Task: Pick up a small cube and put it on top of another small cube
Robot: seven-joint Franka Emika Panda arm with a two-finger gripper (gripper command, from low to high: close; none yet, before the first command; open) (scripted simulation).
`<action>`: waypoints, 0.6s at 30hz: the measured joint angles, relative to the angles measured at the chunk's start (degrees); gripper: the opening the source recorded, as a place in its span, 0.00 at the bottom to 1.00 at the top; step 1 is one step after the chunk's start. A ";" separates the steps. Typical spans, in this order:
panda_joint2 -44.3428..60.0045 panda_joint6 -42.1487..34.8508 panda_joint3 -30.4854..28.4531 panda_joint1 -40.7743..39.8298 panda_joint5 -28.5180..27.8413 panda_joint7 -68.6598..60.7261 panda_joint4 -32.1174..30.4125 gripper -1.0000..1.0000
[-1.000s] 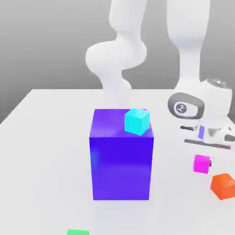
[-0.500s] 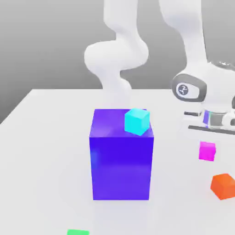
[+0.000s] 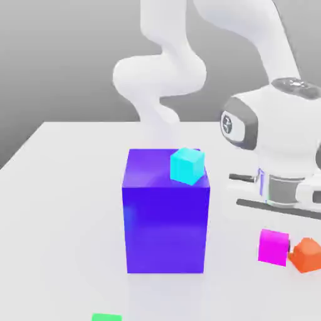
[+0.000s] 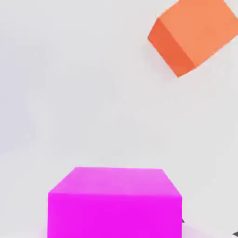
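gripper (image 3: 274, 247) clamped on magenta cube (image 3: 273, 248) at lower right, pick done; placing on green cube (image 3: 106, 318), bottom left, remains.

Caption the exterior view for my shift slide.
Magenta cube held up near the orange cube; cyan cube atop the blue block, green cube at the near edge.

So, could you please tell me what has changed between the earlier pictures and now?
The end effector has carried the small magenta cube toward the exterior view's camera, where the cube now looks larger and lower, close beside the orange cube in that view. Nothing was newly gripped or let go. The blue block, cyan cube, green cube and orange cube stayed put.
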 joint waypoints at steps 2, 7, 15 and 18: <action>1.26 -1.72 -2.26 -3.26 0.33 -4.41 2.76 0.00; 4.55 -5.79 -7.56 -11.52 1.06 -14.89 9.34 0.00; 13.33 -0.74 -9.56 -16.85 1.60 -20.74 11.57 1.00; 13.33 -0.74 -9.56 -16.85 1.60 -20.74 11.57 1.00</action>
